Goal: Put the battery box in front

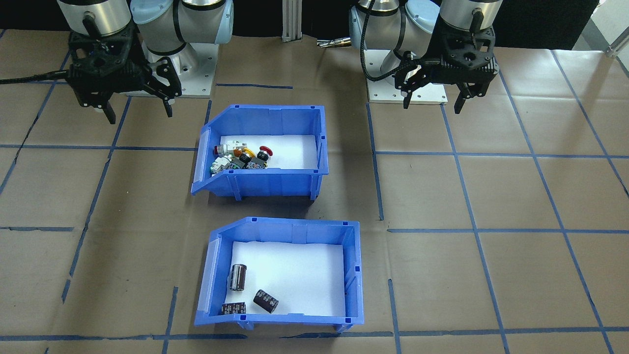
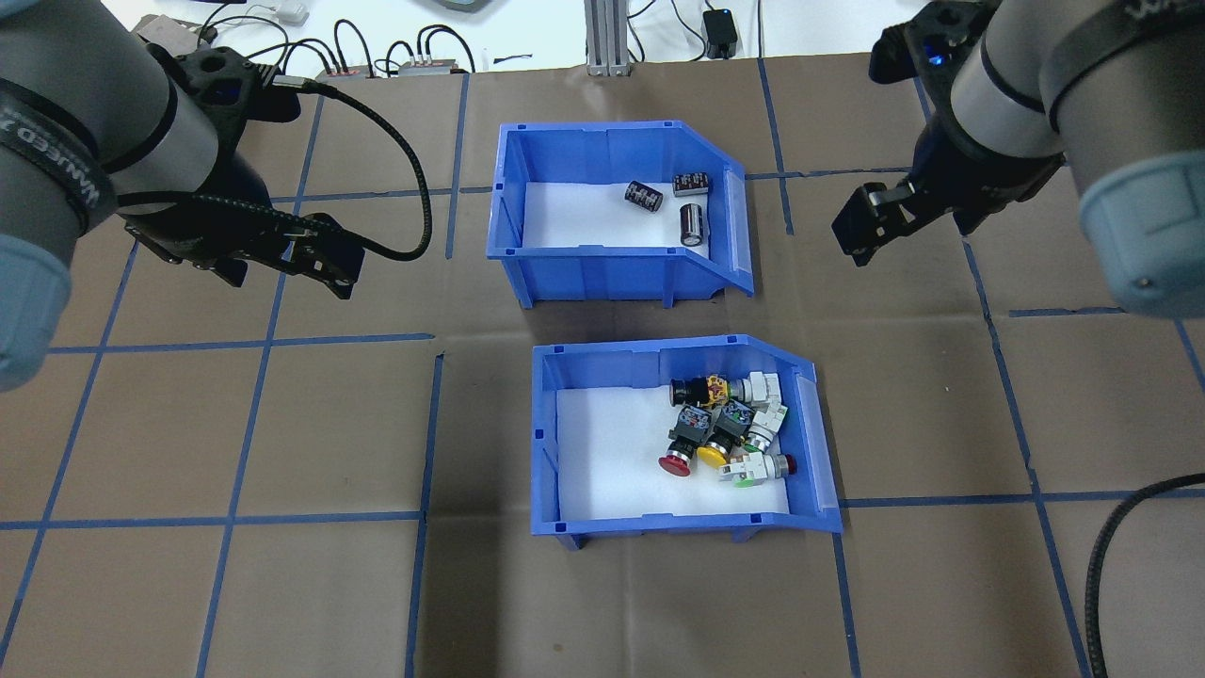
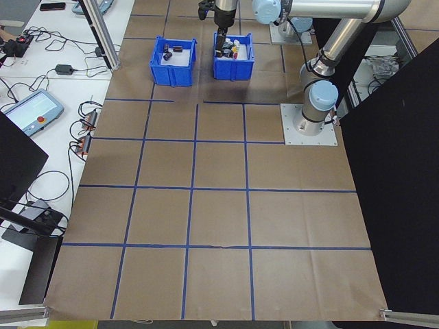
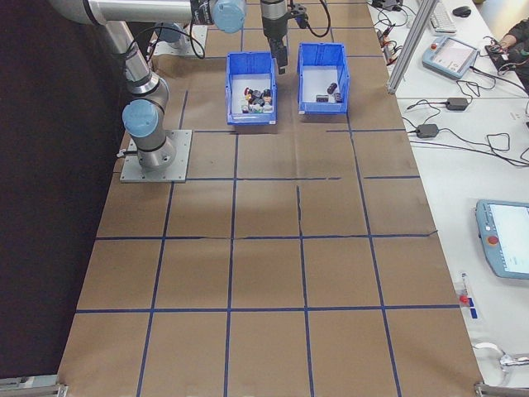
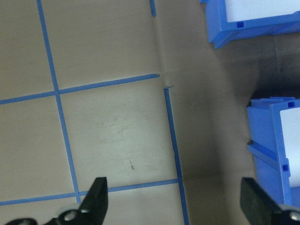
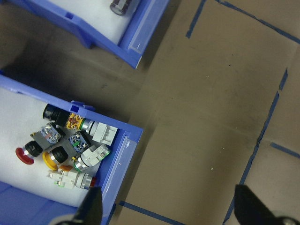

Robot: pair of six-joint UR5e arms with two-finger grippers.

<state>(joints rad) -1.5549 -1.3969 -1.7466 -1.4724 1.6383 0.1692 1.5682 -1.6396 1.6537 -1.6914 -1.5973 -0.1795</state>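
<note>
You have bare table around the battery box [image 2: 612, 264], a blue bin holding 3 dark batteries [image 2: 690, 223]. Left gripper [image 1: 432, 101] and right gripper [image 1: 139, 110] hang spread, holding nothing.

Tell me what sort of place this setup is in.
Probably a robotics lab or test cell: a table covered in brown paper with a blue tape grid, a teach pendant on the side bench, and loose cables behind it.
</note>
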